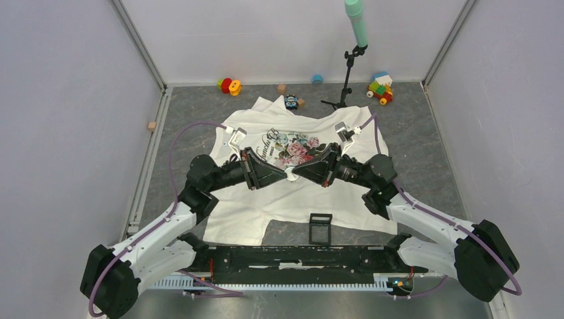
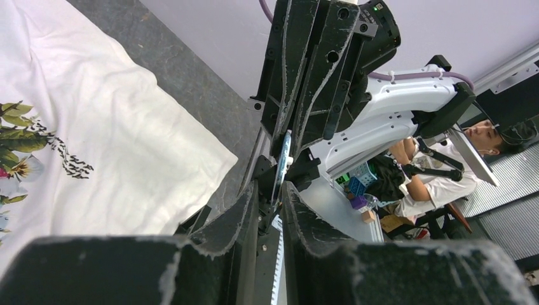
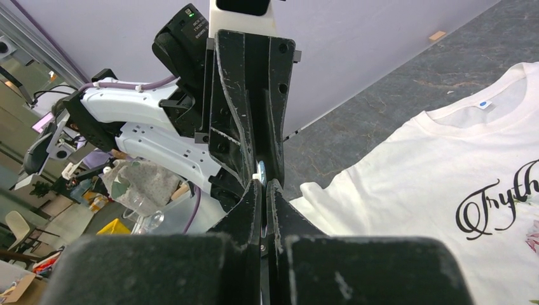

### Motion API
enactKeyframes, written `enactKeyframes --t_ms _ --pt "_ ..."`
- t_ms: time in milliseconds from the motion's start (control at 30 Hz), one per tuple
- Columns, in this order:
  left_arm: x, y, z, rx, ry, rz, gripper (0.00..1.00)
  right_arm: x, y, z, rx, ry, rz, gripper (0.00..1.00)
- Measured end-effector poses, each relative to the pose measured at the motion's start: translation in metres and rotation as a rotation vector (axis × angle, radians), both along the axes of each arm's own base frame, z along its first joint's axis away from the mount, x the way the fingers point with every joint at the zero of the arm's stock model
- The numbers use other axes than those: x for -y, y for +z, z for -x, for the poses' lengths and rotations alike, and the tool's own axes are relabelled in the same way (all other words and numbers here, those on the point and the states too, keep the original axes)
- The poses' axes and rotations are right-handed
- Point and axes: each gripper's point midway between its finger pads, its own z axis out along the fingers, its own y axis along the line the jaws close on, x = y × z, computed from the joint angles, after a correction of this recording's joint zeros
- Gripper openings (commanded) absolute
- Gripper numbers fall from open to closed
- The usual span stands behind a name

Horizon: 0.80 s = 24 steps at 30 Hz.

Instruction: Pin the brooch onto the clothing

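The clothing (image 1: 292, 199), a white T-shirt with a rose print, lies flat on the grey table and shows in both wrist views (image 2: 127, 146) (image 3: 445, 165). Above its middle the two grippers meet tip to tip. The brooch (image 1: 291, 176) is a small disc between them. In the left wrist view it stands edge-on (image 2: 281, 159), pinched in the right gripper's fingers. My right gripper (image 3: 264, 184) is shut on the brooch (image 3: 260, 170). My left gripper (image 2: 272, 192) has its jaws a narrow gap apart, with the brooch's lower edge between the tips.
A black square frame holder (image 1: 320, 228) stands on the shirt's hem near the arm bases. Toys (image 1: 229, 85) (image 1: 380, 88), a small black-and-blue toy (image 1: 290, 102) and a stand (image 1: 346, 80) line the far edge. A wooden cube (image 1: 152, 125) lies at the left.
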Motion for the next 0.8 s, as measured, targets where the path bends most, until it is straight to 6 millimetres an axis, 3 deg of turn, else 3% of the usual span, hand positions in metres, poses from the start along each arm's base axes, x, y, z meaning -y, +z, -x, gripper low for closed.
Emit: enactKeyframes --t_ms 300,367,467,633,800 --pt "0.0058 -0.0022 0.0024 -0.011 0.003 0.000 0.19 0.0002 0.0015 0.0006 -0.003 0.002 -0.009 0.00" --pt "0.0070 -0.0035 0.0025 -0.015 0.001 -0.003 0.05 0.0005 -0.0005 0.0007 -0.006 0.001 -0.007 0.00" --pt "0.0086 -0.0049 0.0036 -0.019 -0.005 -0.005 0.02 0.0009 -0.0027 -0.0002 -0.013 -0.005 -0.004 0.01" --pt "0.0092 -0.0044 0.0048 -0.015 -0.009 -0.002 0.02 0.0009 -0.0027 -0.0001 -0.017 -0.004 -0.005 0.24" --pt "0.0097 -0.0063 0.0058 -0.016 -0.010 -0.002 0.02 0.0003 -0.0028 0.0034 -0.013 0.015 -0.003 0.28"
